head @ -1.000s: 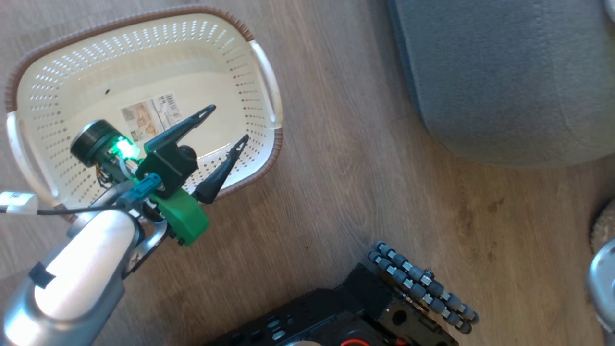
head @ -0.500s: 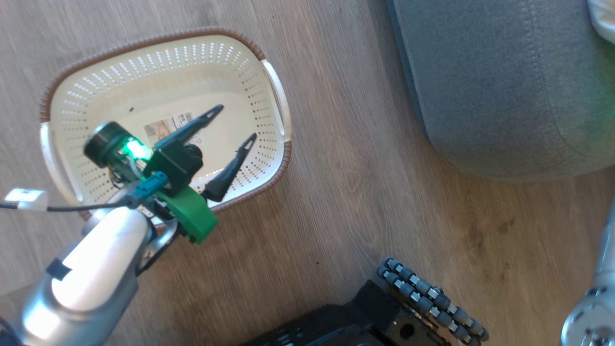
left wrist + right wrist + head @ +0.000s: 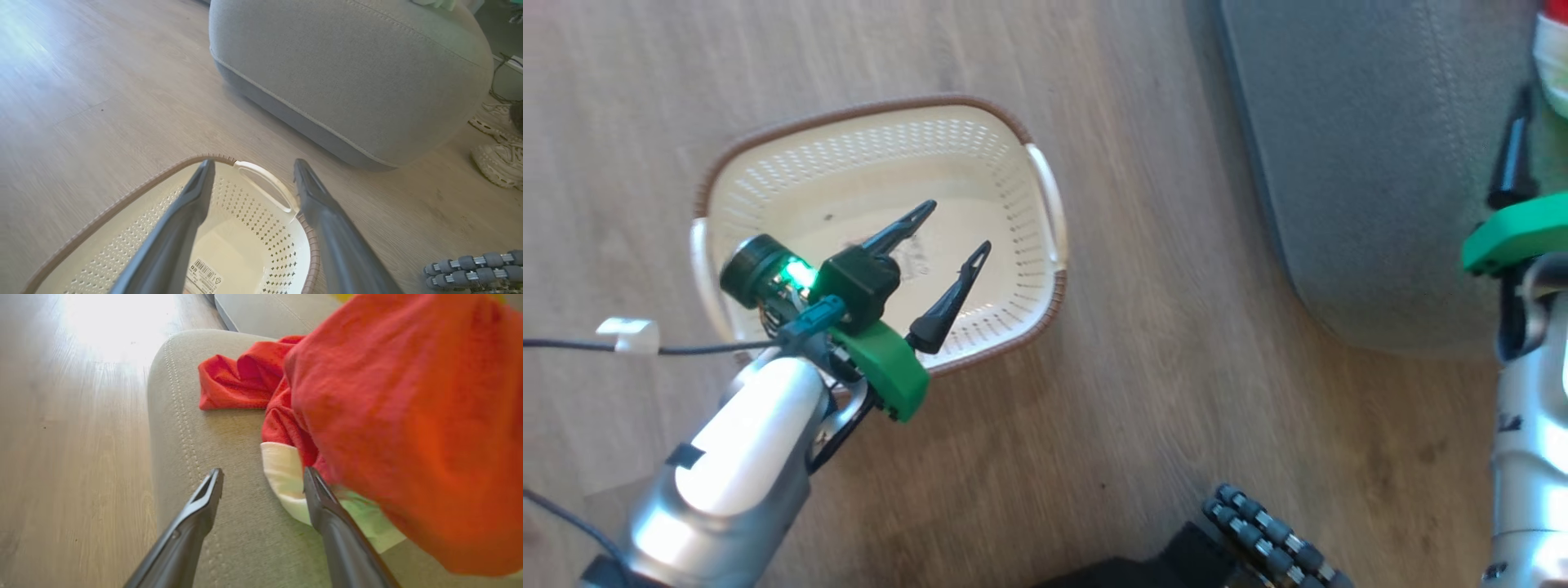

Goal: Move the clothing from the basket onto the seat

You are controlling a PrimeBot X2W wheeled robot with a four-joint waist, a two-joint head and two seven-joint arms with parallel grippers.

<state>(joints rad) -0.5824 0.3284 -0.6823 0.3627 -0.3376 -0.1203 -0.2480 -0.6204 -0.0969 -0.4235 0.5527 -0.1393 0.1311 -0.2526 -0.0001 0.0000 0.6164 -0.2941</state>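
Clothing [image 3: 367, 396] on the seat [image 3: 229, 428]; spread right fingers [image 3: 192, 522] just beside it

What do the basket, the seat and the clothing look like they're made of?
Basket: probably moulded plastic, cream and slightly glossy, punched with holes; brown woven-look rim.
Seat: grey upholstery fabric, matte, with stitched seams.
Clothing: soft red fabric, creased and folded, with a white panel; fibre unclear.

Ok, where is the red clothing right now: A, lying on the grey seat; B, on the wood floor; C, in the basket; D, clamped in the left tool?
A: the clothing lies on the seat beside the open right tool, and the basket looks empty.
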